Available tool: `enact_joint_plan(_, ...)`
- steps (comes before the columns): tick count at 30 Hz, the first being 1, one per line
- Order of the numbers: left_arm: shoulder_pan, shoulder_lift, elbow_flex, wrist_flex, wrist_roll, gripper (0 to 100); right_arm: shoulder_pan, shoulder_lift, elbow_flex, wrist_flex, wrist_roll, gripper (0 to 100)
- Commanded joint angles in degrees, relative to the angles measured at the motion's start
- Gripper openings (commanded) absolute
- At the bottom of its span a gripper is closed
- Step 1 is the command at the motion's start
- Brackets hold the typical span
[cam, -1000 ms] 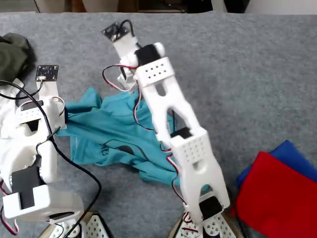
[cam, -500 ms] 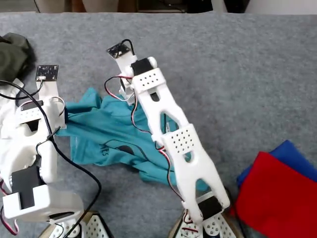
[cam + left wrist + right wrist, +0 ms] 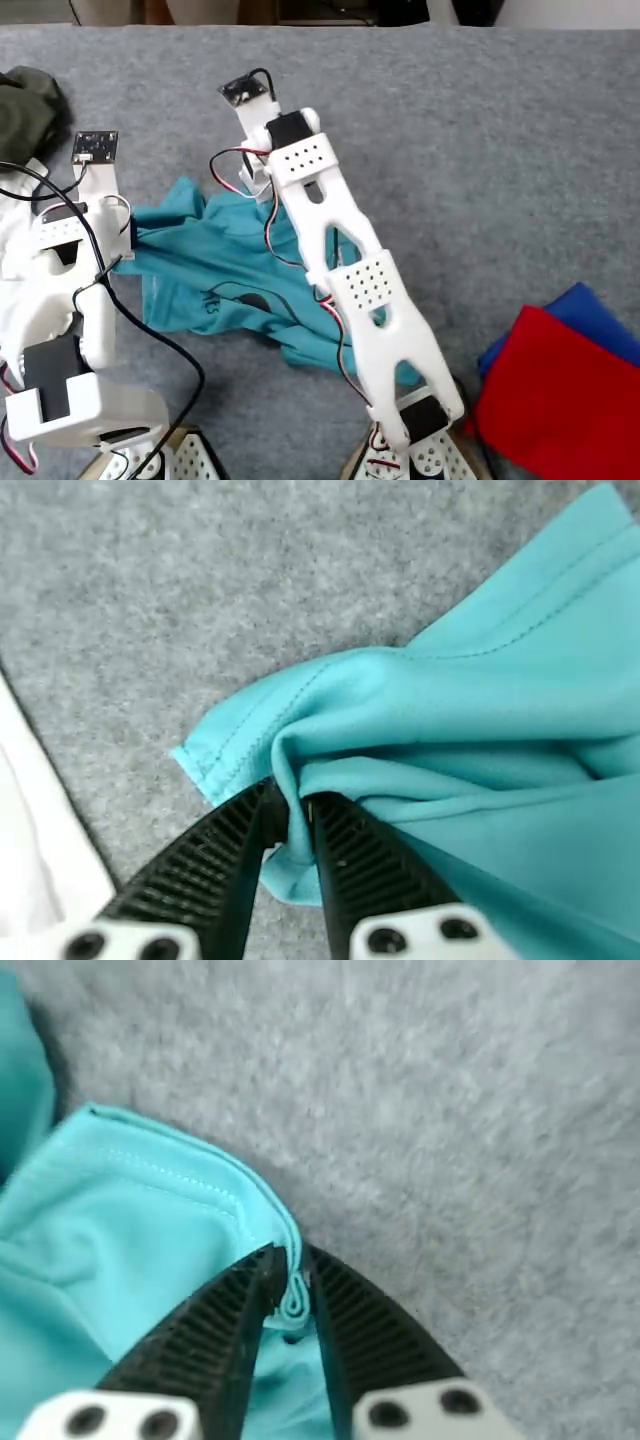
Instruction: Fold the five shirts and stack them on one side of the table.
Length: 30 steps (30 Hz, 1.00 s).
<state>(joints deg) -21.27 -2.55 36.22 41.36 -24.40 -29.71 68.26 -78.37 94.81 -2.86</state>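
Observation:
A teal shirt [image 3: 215, 275] lies crumpled on the grey table [image 3: 480, 150] between the two arms. My left gripper [image 3: 292, 825] is shut on a bunched fold at the teal shirt's [image 3: 480, 750] left edge. In the high view the left gripper [image 3: 128, 235] sits at the shirt's left side. My right gripper [image 3: 290, 1290] is shut on the hemmed edge of the teal shirt [image 3: 120, 1230]. From above, the right gripper [image 3: 262, 180] is at the shirt's far edge. A red shirt [image 3: 555, 395] lies folded on a blue shirt [image 3: 590, 310] at the front right.
A dark olive garment [image 3: 28, 105] is bunched at the far left, with white cloth [image 3: 15, 260] under the left arm. The right arm's long white links [image 3: 350, 290] cross over the teal shirt. Bare grey table [image 3: 480, 1110] spreads across the back and right.
The right arm has drawn back from the far side toward the shirt and lowered, its gripper now on the shirt's far edge. The left arm has stayed still.

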Motion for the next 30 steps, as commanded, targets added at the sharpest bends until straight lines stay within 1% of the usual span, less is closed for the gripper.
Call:
enact_joint_plan(1,-0.62,-0.31,-2.55,-0.88,0.62,2,-2.07,-2.68,-4.97,-0.26,-0.18,2.7)
enact_joint_plan(4,-0.62,-0.31,-2.55,-0.88,0.62,2,-4.26,-3.12,-4.88,-3.34,1.14,2.6)
enact_joint_plan(10,-0.62,-0.31,-2.55,-0.88,0.62,2,-7.34,-1.54,-4.88,-8.18,1.41,2.7)
enact_joint_plan(12,-0.62,-0.31,-2.55,-0.88,0.62,2,-8.04,-0.75,-4.88,-9.23,1.41,4.5)
enact_joint_plan(14,-0.62,-0.31,-2.55,-0.88,0.62,2,-8.40,-0.13,-4.97,-9.49,1.32,10.9)
enact_joint_plan(17,-0.62,-0.31,-2.55,-0.88,0.62,2,-8.66,-0.40,-5.32,-7.91,0.97,24.3)
enact_joint_plan(19,-0.62,-0.31,-2.55,-0.88,0.62,2,-8.57,-1.80,-5.41,-7.21,0.97,28.1)
enact_joint_plan(22,-0.62,-0.31,-2.55,-0.88,0.62,2,-7.08,-3.82,-5.23,-7.38,0.88,28.1)
enact_joint_plan(25,-0.62,-0.22,-2.55,-0.88,0.62,2,-4.09,-4.62,-5.05,-9.32,0.62,28.1)
enact_joint_plan(30,-0.62,-0.22,-2.64,-0.88,0.62,2,1.71,-3.03,-4.88,-13.01,-3.08,28.1)
